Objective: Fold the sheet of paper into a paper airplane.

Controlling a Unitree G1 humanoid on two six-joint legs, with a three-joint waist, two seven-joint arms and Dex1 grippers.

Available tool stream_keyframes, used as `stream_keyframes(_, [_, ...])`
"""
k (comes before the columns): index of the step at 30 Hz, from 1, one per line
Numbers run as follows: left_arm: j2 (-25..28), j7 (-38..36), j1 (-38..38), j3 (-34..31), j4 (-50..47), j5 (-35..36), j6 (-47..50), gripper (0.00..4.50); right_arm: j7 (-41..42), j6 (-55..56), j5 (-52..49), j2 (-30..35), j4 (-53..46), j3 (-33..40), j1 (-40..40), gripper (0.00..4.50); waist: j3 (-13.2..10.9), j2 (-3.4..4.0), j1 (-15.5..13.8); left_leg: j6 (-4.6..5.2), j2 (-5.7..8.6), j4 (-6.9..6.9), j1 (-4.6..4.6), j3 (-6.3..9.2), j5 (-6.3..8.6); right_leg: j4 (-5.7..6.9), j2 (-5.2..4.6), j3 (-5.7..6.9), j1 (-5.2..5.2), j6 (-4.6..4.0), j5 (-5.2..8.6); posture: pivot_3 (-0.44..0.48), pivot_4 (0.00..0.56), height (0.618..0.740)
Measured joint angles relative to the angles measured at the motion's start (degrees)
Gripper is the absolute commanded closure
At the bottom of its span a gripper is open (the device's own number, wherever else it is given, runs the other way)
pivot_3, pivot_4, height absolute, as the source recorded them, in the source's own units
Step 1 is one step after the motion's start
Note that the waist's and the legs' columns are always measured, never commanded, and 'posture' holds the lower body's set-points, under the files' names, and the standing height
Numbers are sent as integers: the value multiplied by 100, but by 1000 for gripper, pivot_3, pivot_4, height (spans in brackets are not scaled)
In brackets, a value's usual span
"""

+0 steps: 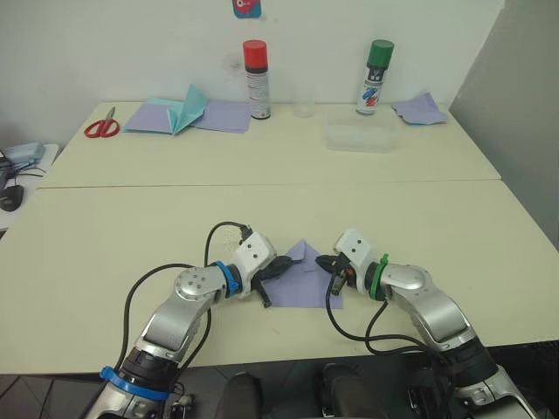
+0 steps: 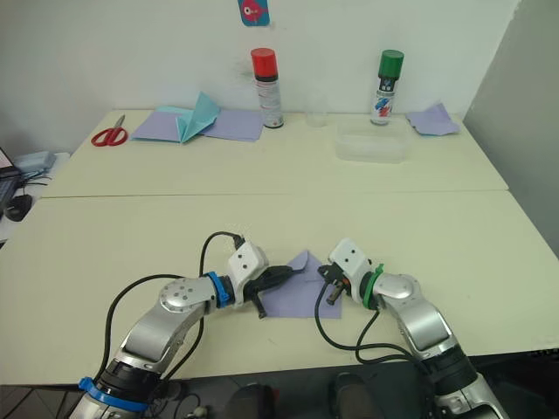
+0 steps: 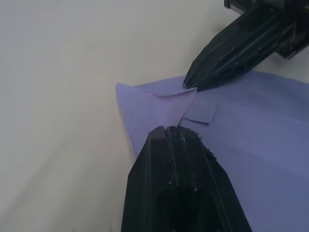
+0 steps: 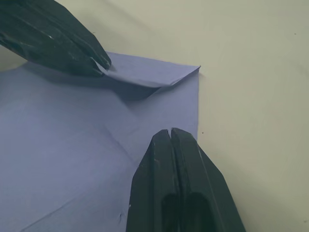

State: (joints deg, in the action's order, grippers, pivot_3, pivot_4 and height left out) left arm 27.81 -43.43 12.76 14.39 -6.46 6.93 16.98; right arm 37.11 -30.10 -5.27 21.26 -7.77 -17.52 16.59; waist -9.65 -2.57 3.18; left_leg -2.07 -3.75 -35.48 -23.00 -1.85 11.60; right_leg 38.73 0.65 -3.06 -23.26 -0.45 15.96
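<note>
Handling: the thin lavender sheet of paper (image 1: 301,281) looks light, limp and easily creased; best taken at its lifted corner flap.
Look: flat, roughly house-shaped, one corner folded up.
Left gripper (image 1: 278,264): closed, tip on that flap.
Right gripper (image 1: 325,261): closed, pressing the sheet beside that flap.

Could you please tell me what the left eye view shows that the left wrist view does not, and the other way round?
Of the two views, the left eye view alone takes in the back of the table: red scissors, two spray cans and a clear tub. Of the two, the left wrist view alone shows, close up, the folded corner flap lifted, with the right gripper tip at its edge. Both show the sheet of paper lying between the left gripper and the right gripper, both with jaws shut.
</note>
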Motion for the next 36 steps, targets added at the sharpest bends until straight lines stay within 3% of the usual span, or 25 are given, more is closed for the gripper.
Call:
stream_keyframes(19, [28,-108,71,309,153,-719,-514,4478,-81,-51,-4,-73,-8,21,2,4500,1,0,-53,0,10,29,1,-8,0,-23,-23,1,4,3,-1,0,150,740])
stream_keyframes(36, [32,-102,117,383,176,-906,-773,4478,2,-677,-280,-378,-410,62,140,4500,-5,10,-135,1,8,56,-13,-5,0,-67,-21,46,7,40,-22,0,150,740])
